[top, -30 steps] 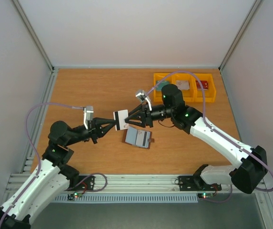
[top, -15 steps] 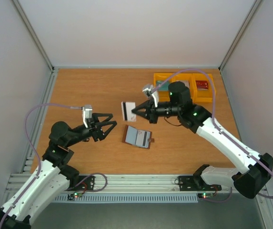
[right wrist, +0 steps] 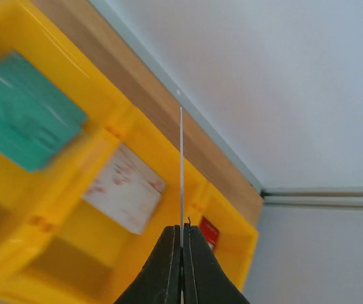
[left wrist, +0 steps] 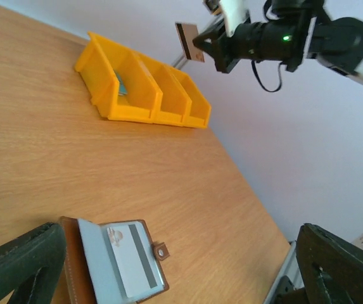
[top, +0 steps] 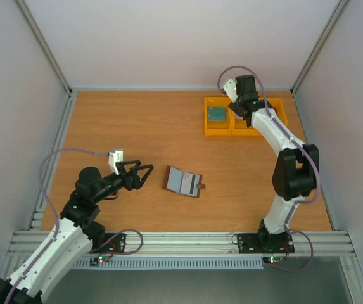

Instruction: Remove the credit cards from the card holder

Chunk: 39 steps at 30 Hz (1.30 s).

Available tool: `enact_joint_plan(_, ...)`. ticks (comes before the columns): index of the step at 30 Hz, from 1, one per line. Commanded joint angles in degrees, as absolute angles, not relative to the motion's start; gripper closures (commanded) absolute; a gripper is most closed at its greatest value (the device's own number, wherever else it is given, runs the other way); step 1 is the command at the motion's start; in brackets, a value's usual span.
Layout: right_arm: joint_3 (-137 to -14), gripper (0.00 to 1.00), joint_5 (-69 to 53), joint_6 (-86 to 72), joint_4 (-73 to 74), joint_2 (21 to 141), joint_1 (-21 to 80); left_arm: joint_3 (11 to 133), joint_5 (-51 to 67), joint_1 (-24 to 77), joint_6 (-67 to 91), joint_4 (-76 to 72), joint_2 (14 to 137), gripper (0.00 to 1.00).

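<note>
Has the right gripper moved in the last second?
Yes. The right gripper went from near the card holder back to the far edge, over the yellow bins.

Your wooden table (top: pixel 130 126) carries two things. The brown holder (top: pixel 184 182) lies open near the middle, slightly askew, with its snap tab toward the right. Three yellow bins (top: pixel 218 132) sit side by side at the far right, well apart from it.
</note>
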<state>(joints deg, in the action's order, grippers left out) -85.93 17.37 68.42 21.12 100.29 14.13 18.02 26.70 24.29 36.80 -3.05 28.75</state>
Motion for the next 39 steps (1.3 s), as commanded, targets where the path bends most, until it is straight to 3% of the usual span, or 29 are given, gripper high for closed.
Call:
enact_joint_plan(1, -94.73, 0.99, 19.13, 83.58, 21.35, 106.7, 10.09, 17.28, 23.86, 22.87, 34.53, -3.05, 26.28, 0.01)
enact_joint_plan(7, -103.3, 0.99, 9.33, 88.49, 34.53, 115.49, 7.65, 16.28, 22.6, 22.06, 33.7, -4.11, 26.35, 0.01)
enact_joint_plan(14, -111.39, 0.99, 9.79, 90.29, 39.9, 123.18, 5.76, 16.06, 21.8, 21.93, 33.77, -4.13, 27.04, 0.01)
enact_joint_plan(21, -110.68, 0.99, 10.03, 92.31, 42.01, 124.96, 4.93, 15.64, 21.19, 21.71, 33.78, -4.77, 28.22, 0.01)
enact_joint_plan(29, -104.35, 0.99, 14.35, 100.26, 27.85, 126.11, 4.81, 15.47, 20.53, 21.54, 33.73, -4.91, 29.45, 0.01)
enact_joint_plan(39, -103.03, 0.97, 13.21, 105.8, 20.59, 129.15, 5.01, 15.6, 20.04, 21.53, 34.03, -4.39, 30.62, 0.01)
